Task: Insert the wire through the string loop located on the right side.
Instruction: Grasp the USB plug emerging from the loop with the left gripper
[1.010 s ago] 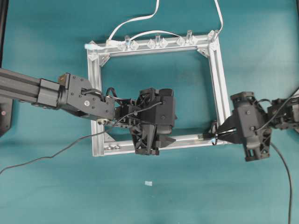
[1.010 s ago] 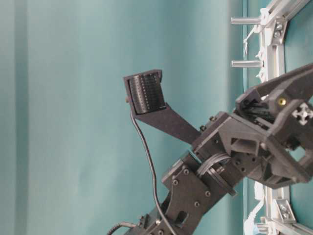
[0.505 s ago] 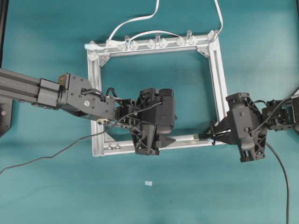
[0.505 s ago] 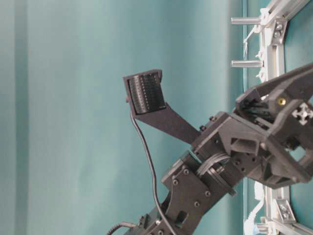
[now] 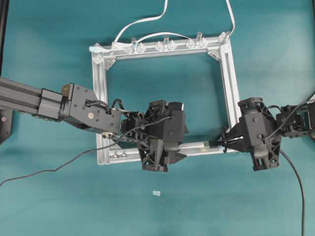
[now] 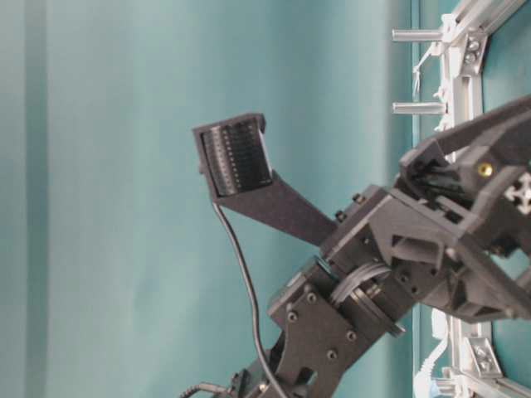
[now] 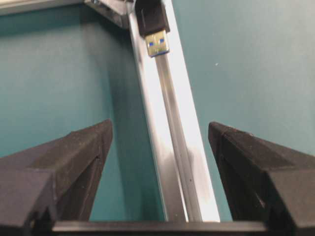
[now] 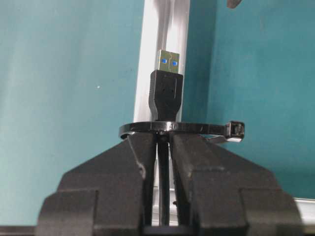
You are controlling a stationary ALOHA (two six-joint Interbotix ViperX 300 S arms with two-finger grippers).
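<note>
My right gripper is shut on the wire just behind its black plug, whose metal tip points along the aluminium frame's bottom rail. The string loop, a thin dark band, rings the wire right at my fingertips, and the plug stands beyond it. From overhead the right gripper is at the frame's lower right corner, with the plug over the rail. My left gripper is open and straddles the same rail. It faces the plug from a distance and holds nothing.
The aluminium frame lies flat on the teal table. Metal pegs and white flat cables sit on its far rail. A small pale scrap lies in front of the frame. The left arm fills the table-level view.
The right gripper moved left with the wire, carrying the plug out over the bottom rail, then held still. The left gripper has shifted slightly toward the table's front, still open.
</note>
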